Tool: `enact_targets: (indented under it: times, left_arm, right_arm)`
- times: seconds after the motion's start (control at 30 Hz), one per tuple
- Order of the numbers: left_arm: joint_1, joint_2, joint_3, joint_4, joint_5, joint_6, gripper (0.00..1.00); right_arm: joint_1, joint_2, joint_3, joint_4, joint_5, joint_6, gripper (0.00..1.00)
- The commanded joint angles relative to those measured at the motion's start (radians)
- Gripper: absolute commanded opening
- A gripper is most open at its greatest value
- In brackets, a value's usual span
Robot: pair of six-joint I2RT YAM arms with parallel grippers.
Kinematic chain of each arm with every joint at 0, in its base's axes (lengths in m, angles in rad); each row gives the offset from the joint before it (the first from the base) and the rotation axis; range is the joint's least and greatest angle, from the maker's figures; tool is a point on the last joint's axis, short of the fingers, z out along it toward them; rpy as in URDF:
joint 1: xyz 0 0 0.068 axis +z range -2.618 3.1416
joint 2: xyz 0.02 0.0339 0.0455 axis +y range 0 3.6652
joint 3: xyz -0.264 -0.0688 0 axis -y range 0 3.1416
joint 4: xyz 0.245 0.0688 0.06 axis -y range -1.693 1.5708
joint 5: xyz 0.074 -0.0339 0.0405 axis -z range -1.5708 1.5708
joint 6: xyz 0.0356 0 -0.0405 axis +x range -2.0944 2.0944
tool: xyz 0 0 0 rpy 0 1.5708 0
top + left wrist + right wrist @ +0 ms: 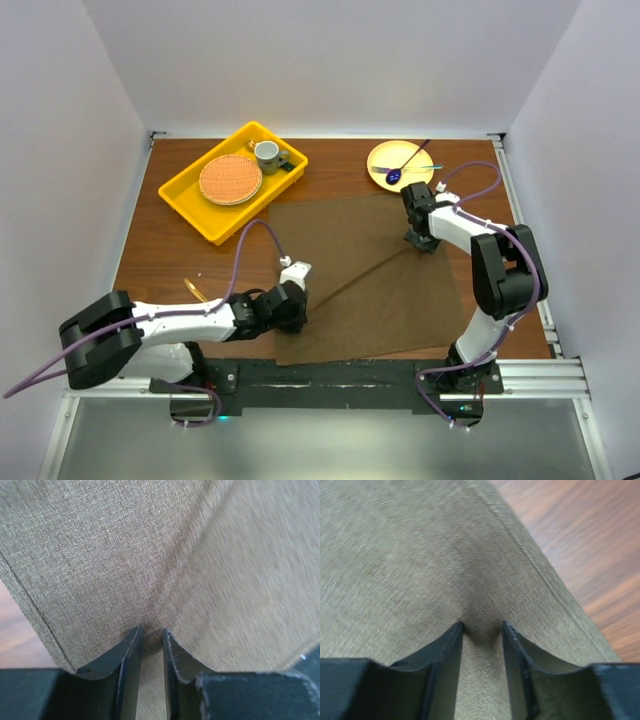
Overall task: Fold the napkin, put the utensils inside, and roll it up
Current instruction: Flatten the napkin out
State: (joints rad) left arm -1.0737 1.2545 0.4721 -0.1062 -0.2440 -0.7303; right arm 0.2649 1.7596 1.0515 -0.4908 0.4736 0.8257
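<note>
The olive-brown napkin (365,275) lies spread on the wooden table, with a raised crease running diagonally between my two grippers. My left gripper (292,305) is at the napkin's near-left edge, jaws nearly together and pinching a fold of cloth (125,545) at the tips (152,629). My right gripper (420,240) is at the napkin's far-right part, and cloth (410,555) bunches up between its jaws (482,625). One gold utensil (194,290) shows partly on the table left of the napkin, behind my left arm.
A yellow tray (190,195) at the back left holds a round orange woven mat (230,179) and a cup (267,155). A yellow plate (385,152) at the back right holds a dark blue spoon (395,175) and a teal-handled utensil (420,167).
</note>
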Motion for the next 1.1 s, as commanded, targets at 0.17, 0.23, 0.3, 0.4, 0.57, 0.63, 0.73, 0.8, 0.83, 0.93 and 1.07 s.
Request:
enact_targets:
  times: [0.17,0.23,0.3,0.4,0.57,0.63,0.73,0.8,0.83,0.93,1.07]
  left_arm:
    - [-0.068,-0.114,0.192,-0.208,-0.130,-0.061,0.32]
    - [-0.060,-0.184,0.249,-0.251,-0.184,-0.040,0.44]
    - [-0.005,-0.198,0.281,-0.245,-0.199,0.015,0.50]
    - [0.119,-0.147,0.356,-0.227,-0.126,0.081,0.50]
    - [0.190,0.044,0.474,-0.139,-0.144,0.187,0.44]
    - [0.198,0.113,0.522,-0.124,-0.156,0.226,0.42]
    - [0.242,0.236,0.545,-0.086,-0.140,0.238,0.38]
    - [0.259,0.305,0.554,-0.079,-0.135,0.236,0.37]
    - [0.273,0.325,0.556,-0.082,-0.146,0.230,0.37]
    - [0.305,0.393,0.547,-0.099,-0.187,0.207,0.36]
    - [0.317,0.407,0.501,-0.096,-0.202,0.186,0.32]
  right_arm:
    - [0.000,-0.126,0.024,-0.074,-0.009,-0.287,0.60]
    - [0.017,-0.173,0.012,-0.046,-0.083,-0.338,0.62]
    - [0.028,-0.181,0.008,-0.010,-0.151,-0.371,0.65]
    - [0.069,-0.144,0.039,-0.014,-0.222,-0.376,0.66]
    - [0.120,-0.088,0.081,0.001,-0.266,-0.335,0.66]
    - [0.122,-0.081,0.082,0.003,-0.265,-0.309,0.66]
    - [0.120,-0.077,0.076,0.011,-0.271,-0.307,0.63]
    - [0.132,-0.081,0.068,0.027,-0.292,-0.319,0.61]
    - [0.140,-0.081,0.064,0.026,-0.283,-0.319,0.61]
    - [0.171,-0.077,0.044,0.038,-0.293,-0.318,0.61]
    - [0.200,-0.066,0.015,0.067,-0.282,-0.306,0.61]
